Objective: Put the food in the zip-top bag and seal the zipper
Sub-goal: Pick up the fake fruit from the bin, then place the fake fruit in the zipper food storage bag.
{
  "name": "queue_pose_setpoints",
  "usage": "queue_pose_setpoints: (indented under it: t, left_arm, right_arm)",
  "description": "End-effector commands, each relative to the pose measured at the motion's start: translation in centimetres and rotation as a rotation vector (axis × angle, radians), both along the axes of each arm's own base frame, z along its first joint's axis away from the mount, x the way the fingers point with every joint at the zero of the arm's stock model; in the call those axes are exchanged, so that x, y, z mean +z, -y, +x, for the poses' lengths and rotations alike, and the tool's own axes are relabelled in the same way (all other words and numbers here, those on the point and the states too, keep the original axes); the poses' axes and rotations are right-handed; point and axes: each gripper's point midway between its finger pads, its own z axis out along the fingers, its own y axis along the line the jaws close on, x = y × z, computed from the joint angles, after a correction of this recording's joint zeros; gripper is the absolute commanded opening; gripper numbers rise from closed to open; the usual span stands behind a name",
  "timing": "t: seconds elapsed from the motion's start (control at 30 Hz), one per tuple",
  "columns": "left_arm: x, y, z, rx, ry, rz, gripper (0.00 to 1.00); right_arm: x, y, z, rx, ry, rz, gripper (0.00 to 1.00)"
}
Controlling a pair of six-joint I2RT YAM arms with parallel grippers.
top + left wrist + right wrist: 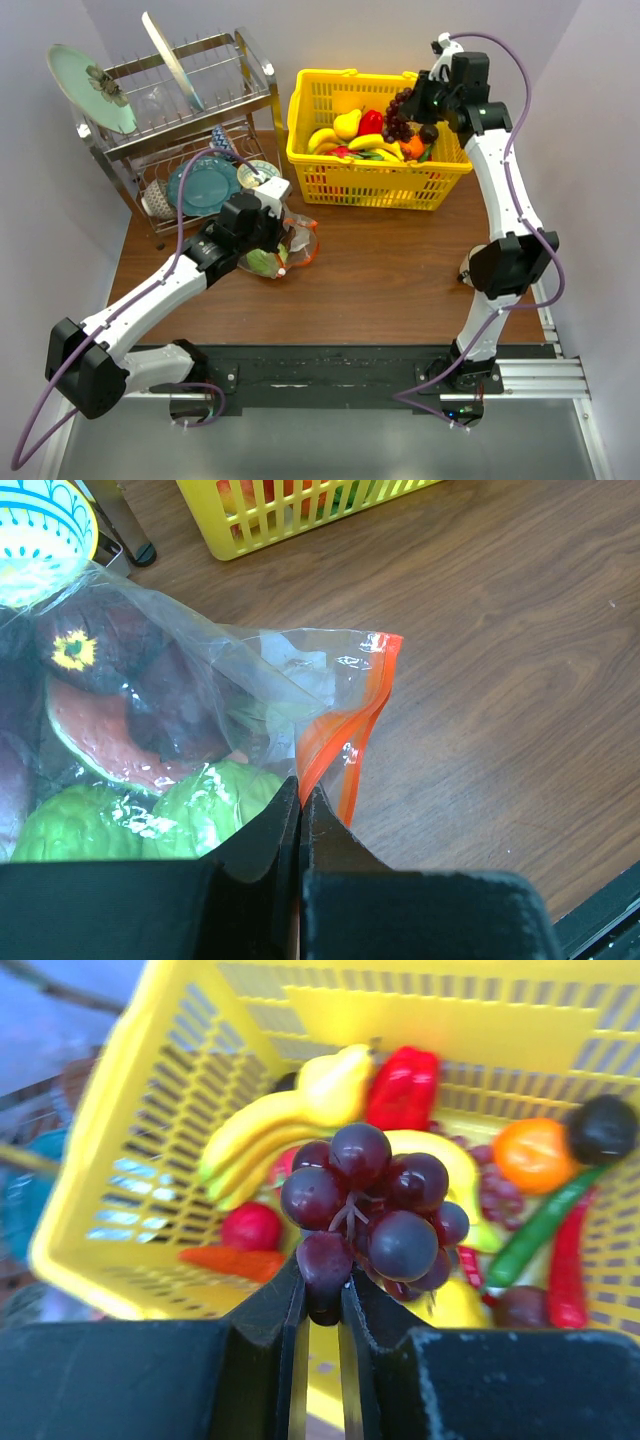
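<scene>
Purple grapes (375, 1210) sit pinched at their lowest berry between the right gripper's (322, 1305) nearly closed jaws, over the yellow basket (120, 1160). The left gripper's (302, 800) jaws press together on the clear bag's (230, 650) edge, at its orange zipper (350, 730); food (200, 810) lies inside, left of them.

My left fingers (255, 855) are matt black against the crinkly, glossy clear plastic of the zip-top bag (250, 670), the table (500, 680) is smooth grained wood, and the grape bunch (375, 1210) and yellow basket (150, 1160) are shiny plastic.

Crinkly zip-top bag (262, 665) holds green food (195, 805); grape bunch (375, 1210) aloft.
</scene>
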Motion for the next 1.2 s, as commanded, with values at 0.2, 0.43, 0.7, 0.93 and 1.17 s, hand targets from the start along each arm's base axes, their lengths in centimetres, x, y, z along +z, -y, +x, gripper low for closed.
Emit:
queue_pose_setpoints:
  t: [0.2,0.43,0.7,0.93,1.17]
  left_arm:
    - [2.0,-0.1,0.9,0.006,0.075,-0.028,0.0]
    - [2.2,0.0,0.9,0.006,0.076,-0.032,0.0]
    - [5.9,1.3,0.9,-0.013,0.086,-0.095,0.0]
    - [10.0,4.1,-0.4,-0.09,0.04,-0.207,0.0]
    - [13.8,6.8,-0.7,-0.154,0.011,-0.343,0.0]
  right_arm:
    - [11.7,-7.1,-10.8,0.45,0.224,0.364,0.0]
    - [11.3,-9.7,-17.4,0.588,0.203,0.437,0.0]
    - [6.9,-11.8,-23.5,0.657,0.103,0.457,0.0]
    - [5.3,-12.1,-27.9,0.725,0.077,0.475,0.0]
    - [6.7,-11.9,-30.1,0.785,0.163,0.497,0.0]
